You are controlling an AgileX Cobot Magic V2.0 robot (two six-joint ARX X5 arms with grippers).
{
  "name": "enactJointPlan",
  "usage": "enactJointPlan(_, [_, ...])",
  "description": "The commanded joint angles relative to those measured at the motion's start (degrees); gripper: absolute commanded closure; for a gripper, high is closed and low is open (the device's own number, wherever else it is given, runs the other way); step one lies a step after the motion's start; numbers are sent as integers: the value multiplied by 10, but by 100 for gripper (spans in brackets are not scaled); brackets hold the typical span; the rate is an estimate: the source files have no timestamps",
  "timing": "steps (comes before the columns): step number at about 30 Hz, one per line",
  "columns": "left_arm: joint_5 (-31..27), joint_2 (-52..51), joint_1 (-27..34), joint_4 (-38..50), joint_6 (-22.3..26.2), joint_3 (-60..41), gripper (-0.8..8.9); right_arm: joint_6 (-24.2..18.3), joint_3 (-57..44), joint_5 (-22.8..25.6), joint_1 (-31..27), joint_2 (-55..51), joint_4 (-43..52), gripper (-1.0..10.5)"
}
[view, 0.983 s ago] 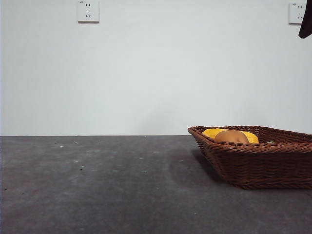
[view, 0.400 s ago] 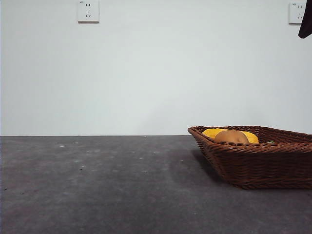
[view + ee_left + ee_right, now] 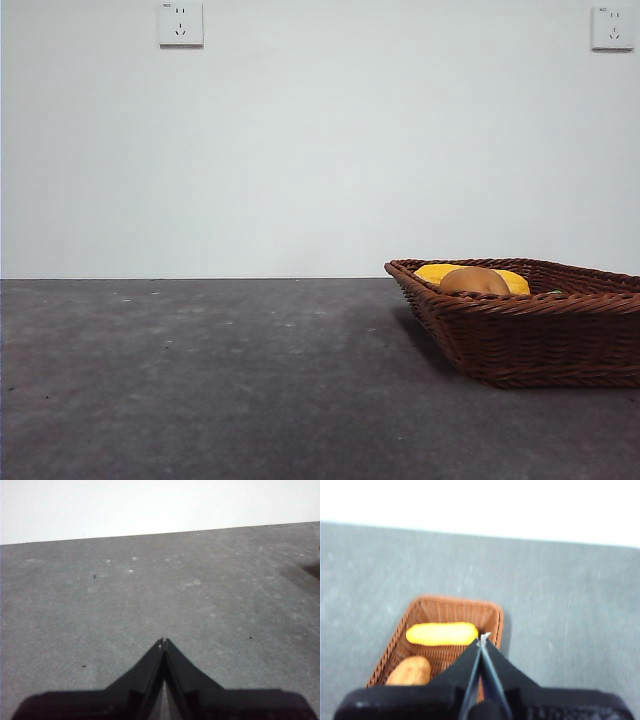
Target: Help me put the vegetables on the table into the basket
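Already the basket (image 3: pixel 540 335) sits at the right of the desk (image 3: pixel 200 380), with the yellow corn cob (image 3: pixel 441 633) and the tan potato (image 3: pixel 409 671) lying inside it, the potato nearer than the cob and slightly apart from it in the right wrist view. From the front, both show just above the near rim. Only a bit of the eggplant's green stem can be seen, inside the basket to the right of the cob and potato; the right gripper (image 3: pixel 482 641) covers part of the basket's inside in the right wrist view, hiding the rest of it.

The right gripper hangs high above the basket with its jaws pressed together and nothing between them. The left gripper (image 3: pixel 163 643) is likewise closed and empty, over bare desk away from the basket.

By my judgement the task stands at or near its end. The eggplant is in the basket too, so both arms can rest.
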Motion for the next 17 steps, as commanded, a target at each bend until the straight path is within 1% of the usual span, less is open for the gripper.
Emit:
enactJointPlan(1, [-1,-1,2,4,-6,-6,817,16,-89,6,0,-70,44,946])
enactJointPlan(2, [-1,-1,2,4,-6,-6,817,24,-131,9,0,-106,66,946])
enactJointPlan(5, [-1,-1,2,4,-6,-6,817,67,-270,11,-1,-207,150,946])
enactJointPlan(9, [-1,-1,2,4,-6,-6,817,92,-378,13,0,-274,208,946])
enactJointPlan(12, [-1,-1,2,4,-6,-6,817,99,-433,13,0,-304,221,946])
enactJointPlan(17, [-1,-1,2,4,-6,-6,817,99,-484,13,0,-332,221,946])
